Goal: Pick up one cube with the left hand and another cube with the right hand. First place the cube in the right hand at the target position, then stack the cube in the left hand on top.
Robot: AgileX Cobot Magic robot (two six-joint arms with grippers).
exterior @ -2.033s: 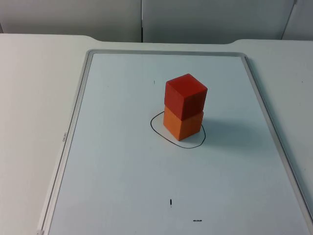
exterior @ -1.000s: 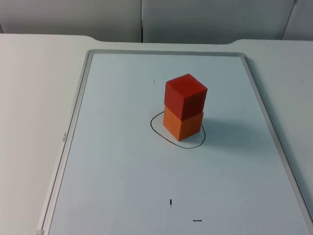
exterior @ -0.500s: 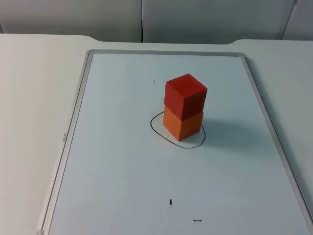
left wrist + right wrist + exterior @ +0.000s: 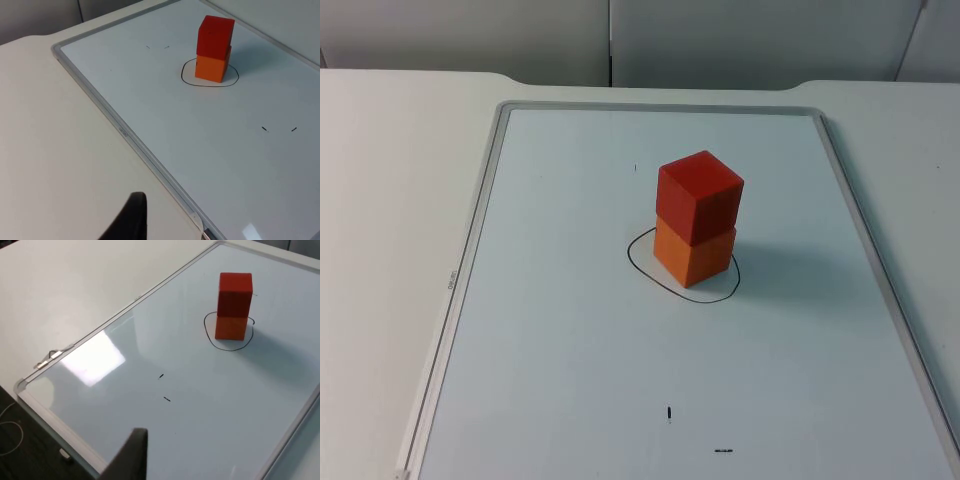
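White table top (image 4: 390,200), grey partition wall (image 4: 740,40) behind. Whiteboard (image 4: 570,380) flat on the table, metal frame all round, a few small pen ticks on it.

Task's things:
- Orange cube (image 4: 694,252) inside the hand-drawn black circle (image 4: 638,262), sitting toward its far side; near arc of the line bare in front.
- Red cube (image 4: 700,197) on top of the orange one, upright, turned slightly off the lower cube's faces; edges not flush in left wrist view (image 4: 215,34).
- Same pile from right wrist view: red (image 4: 235,294) over orange (image 4: 231,327), circle around the base.

Judged from this: both placements done, stack standing free, nothing touching it.

Risks from here:
- Small twist and overhang of the upper cube; a knock to the table or board could slide it off.
- An arm sweeping back across the board at cube height would topple the pile.
- Smooth, glossy board; a nudge to the lower cube could push it over the circle line.

Grippers:
- Left gripper (image 4: 127,220): parked well clear, over the bare table just outside the board's frame. One dark fingertip seen, holding nothing, touching nothing. Open or closed: cannot tell.
- Right gripper (image 4: 131,456): likewise back, above the board's near corner, far from the cubes. One fingertip seen, empty. Spread of the fingers: cannot tell.
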